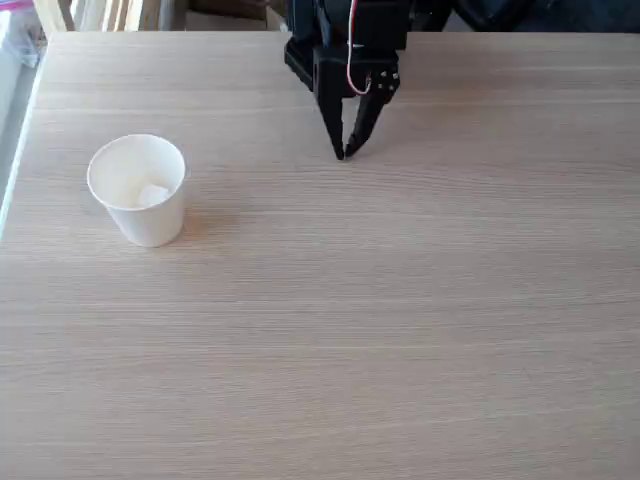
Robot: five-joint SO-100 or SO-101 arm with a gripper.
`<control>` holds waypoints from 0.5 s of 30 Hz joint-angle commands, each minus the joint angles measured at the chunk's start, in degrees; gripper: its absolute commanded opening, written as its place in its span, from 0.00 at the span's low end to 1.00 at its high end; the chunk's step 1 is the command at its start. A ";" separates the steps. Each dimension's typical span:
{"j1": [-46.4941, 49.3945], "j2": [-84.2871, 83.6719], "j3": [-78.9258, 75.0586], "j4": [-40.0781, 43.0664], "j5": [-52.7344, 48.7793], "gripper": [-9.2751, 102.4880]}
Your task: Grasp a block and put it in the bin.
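Note:
The bin, a white paper cup, stands upright on the left part of the wooden table in the fixed view. Inside it lies the block, a small white cube resting at the bottom. My black gripper hangs at the back centre of the table, well to the right of the cup, pointing down with its fingertips touching each other just above the tabletop. Nothing is held between the fingers.
The light wooden table spreads wide in front of and to the right of the cup. Its left edge runs beside a bright strip. The arm's black body sits at the far edge.

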 commanded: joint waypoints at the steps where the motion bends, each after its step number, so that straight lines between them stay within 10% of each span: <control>1: -0.26 0.26 0.70 0.09 0.18 0.10; 15: -0.26 0.26 0.70 0.09 0.18 0.11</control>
